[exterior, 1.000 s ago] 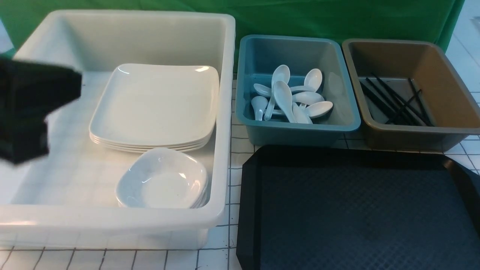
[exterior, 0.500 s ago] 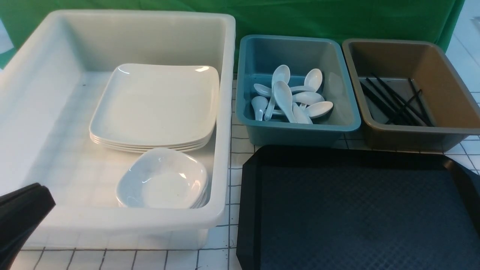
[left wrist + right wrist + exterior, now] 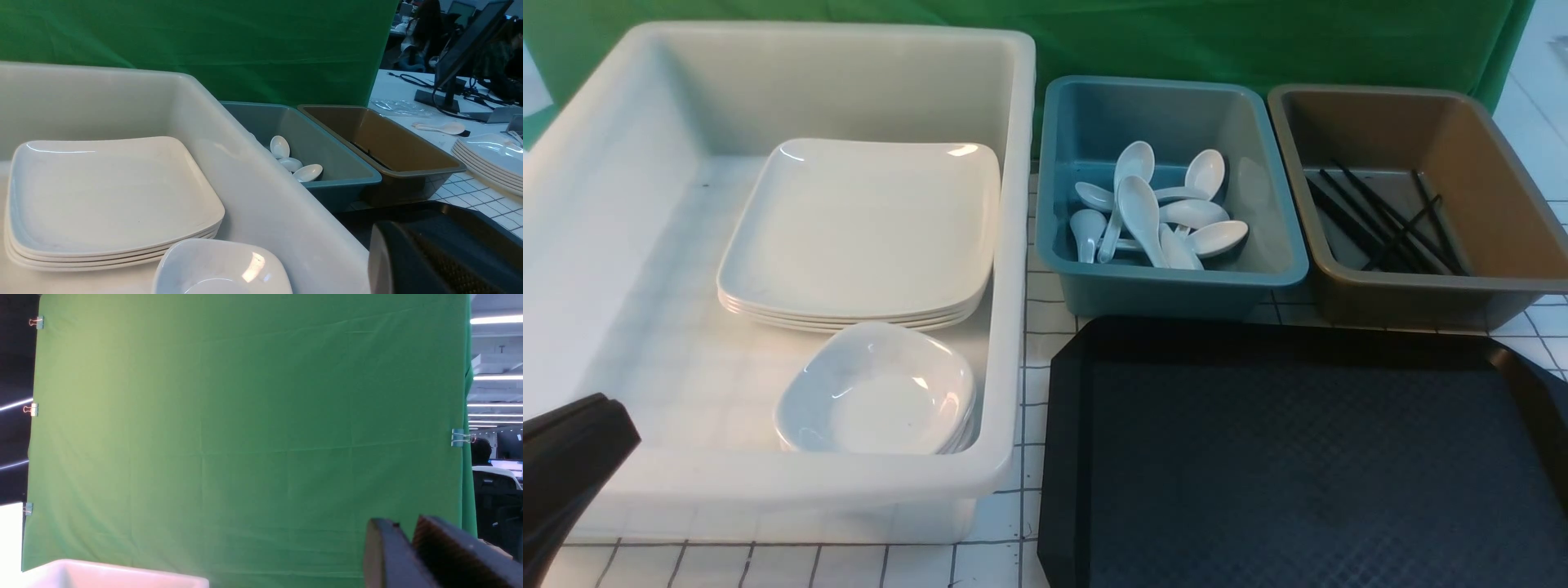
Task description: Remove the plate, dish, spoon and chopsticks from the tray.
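As tray lies | long axis left-right | chopsticks point away

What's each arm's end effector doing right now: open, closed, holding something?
Left end effector: holding nothing; whether open or closed cannot be told, only part of it shows.
Right end effector: slightly open, holding nothing.

One white tub at left holds four stacked square plates and a small stack of bowls, count unclear. One blue bin holds about seven white spoons; one brown bin several black chopsticks. One black tray lies near.
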{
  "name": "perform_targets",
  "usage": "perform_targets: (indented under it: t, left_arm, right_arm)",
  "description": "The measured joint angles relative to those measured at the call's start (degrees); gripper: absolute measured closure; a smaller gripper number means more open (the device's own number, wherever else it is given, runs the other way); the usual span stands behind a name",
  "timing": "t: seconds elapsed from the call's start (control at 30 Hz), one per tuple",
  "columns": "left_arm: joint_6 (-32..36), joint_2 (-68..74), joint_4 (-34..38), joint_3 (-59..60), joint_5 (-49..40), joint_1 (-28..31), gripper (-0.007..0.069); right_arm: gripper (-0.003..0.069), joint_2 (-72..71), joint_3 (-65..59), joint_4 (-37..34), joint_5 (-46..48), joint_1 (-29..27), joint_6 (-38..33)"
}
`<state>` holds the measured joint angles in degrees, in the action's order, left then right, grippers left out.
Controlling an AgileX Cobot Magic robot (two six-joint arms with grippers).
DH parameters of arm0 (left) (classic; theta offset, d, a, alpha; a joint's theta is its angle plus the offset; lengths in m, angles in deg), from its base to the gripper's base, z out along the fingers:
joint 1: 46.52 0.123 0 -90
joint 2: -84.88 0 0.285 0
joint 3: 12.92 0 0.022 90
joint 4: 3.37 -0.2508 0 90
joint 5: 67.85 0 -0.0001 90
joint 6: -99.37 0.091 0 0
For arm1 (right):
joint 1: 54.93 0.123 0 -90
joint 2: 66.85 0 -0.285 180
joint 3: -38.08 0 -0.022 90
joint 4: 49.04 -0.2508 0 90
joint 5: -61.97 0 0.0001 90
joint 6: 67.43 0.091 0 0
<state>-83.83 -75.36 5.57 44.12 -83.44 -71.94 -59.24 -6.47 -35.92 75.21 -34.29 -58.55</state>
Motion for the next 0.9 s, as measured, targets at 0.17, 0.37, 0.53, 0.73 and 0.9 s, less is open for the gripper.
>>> perform_targets:
  t: [0.17, 0.37, 0.53, 0.73, 0.9]
  left_arm:
    - [0.0, 0.0, 0.0, 0.0, 0.0, 0.0, 0.0624]
    - [0.78, 0.0, -1.76, 0.0, 0.29, 0.0, 0.0624]
    - [1.9, 0.0, -4.77, 0.0, 1.38, 3.27, 0.0624]
    - [3.85, -1.22, -6.26, 5.55, 4.56, 19.83, 0.0624]
    - [4.16, -6.89, -8.59, 14.27, 6.27, 25.91, 0.0624]
  right_arm:
    - [0.0527, 0.0, 0.0, 0.06, -0.08, 0.0, 0.0]
    - [0.0513, 0.0, 0.0, 0.11, -0.08, 0.0, 0.0]
    - [0.0501, 0.0, 0.0, 0.11, -0.08, 0.0, 0.0]
    - [0.0479, 0.0, 0.0, 0.11, -0.12, 0.0, 0.02]
    - [0.0456, 0.0, 0.0, 0.11, -0.12, 0.0, 0.02]
